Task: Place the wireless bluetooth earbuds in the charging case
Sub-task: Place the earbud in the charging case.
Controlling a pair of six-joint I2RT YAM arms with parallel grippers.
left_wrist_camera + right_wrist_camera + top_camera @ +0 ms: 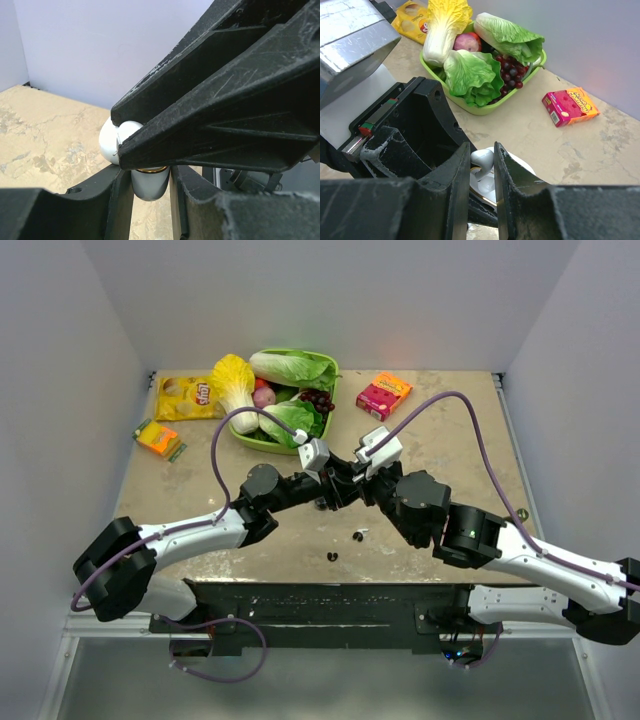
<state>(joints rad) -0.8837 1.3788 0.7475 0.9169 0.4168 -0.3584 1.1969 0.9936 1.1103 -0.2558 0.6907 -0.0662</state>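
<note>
Left claw point(148, 195) clamped on case point(111, 140) body, right claw point(481, 161) pinching an earbud. Probably fitting it into the case mid-counter point(450, 440). Other earbud loose on counter just in front, not in yet.

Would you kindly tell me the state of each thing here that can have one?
left gripper: shut on the charging case.
right gripper: shut on an earbud.
charging case: clamped in the left gripper, apparently open.
wireless bluetooth earbuds: both out of the case, one in the right gripper, one lying loose on the table.
</note>
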